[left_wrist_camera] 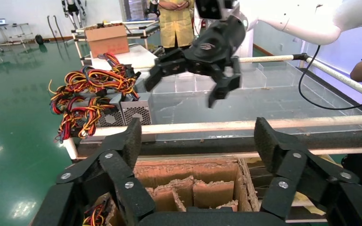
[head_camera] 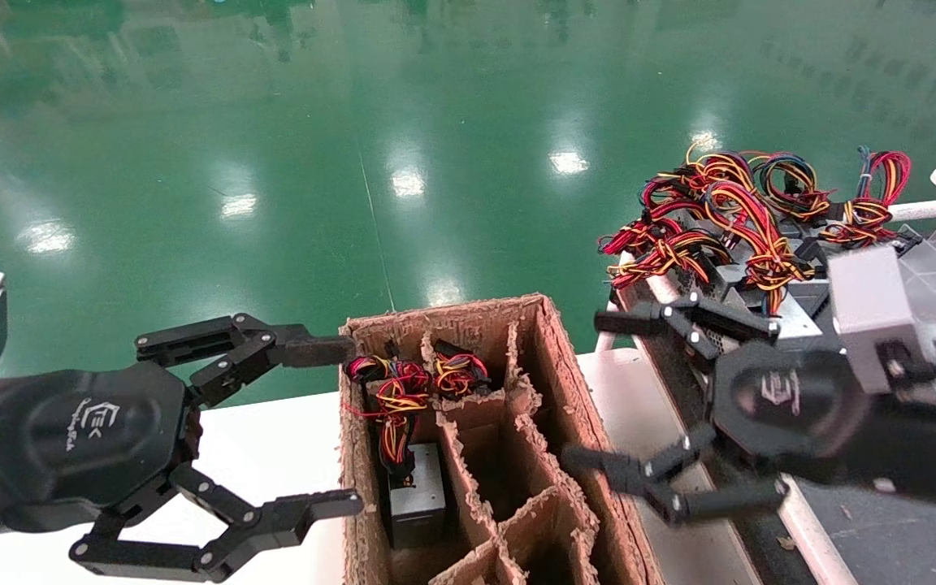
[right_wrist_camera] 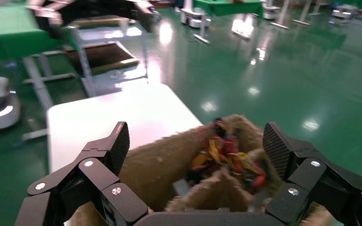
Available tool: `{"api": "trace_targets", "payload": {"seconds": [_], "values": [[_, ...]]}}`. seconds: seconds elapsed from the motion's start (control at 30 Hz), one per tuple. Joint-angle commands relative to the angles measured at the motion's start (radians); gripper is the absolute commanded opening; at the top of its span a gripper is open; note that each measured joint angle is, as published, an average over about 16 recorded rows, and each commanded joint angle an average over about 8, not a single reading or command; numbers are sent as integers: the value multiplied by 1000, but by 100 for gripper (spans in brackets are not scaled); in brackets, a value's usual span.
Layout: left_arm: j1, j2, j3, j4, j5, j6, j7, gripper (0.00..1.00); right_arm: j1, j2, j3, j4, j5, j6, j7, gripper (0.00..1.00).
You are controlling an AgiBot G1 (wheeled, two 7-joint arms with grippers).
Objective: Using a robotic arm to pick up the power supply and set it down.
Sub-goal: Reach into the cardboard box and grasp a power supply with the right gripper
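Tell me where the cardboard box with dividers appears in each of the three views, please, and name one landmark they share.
Head view: the cardboard box stands at lower centre, between the left gripper and the right gripper.
Left wrist view: its far rim and dividers show at the bottom, between that gripper's open fingers.
Right wrist view: its ragged edge sits low in the middle, blurred.
Shared landmark: the red and yellow wires inside the box.

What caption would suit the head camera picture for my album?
Two open robot hands, left hand and right hand, flank a divided cardboard box holding a wired power supply.
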Motion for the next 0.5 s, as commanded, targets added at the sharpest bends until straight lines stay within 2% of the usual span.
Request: {"api": "trace_targets", "payload": {"seconds": [0.03, 0.23, 0.47, 0.5], "values": [[0, 0, 0, 0, 0, 0, 0, 100, 2, -6, -6, 1, -17, 11, -1, 100], [0, 0, 0, 0, 0, 0, 0, 100, 77, -99, -98, -36, -180, 78, 69, 100], [0, 0, 0, 0, 0, 0, 0, 100, 188, -235, -206, -191, -352, 113, 151, 100], [0, 0, 0, 0, 0, 0, 0, 100, 201, -255, -216, -219, -368, 116, 156, 93]]}}
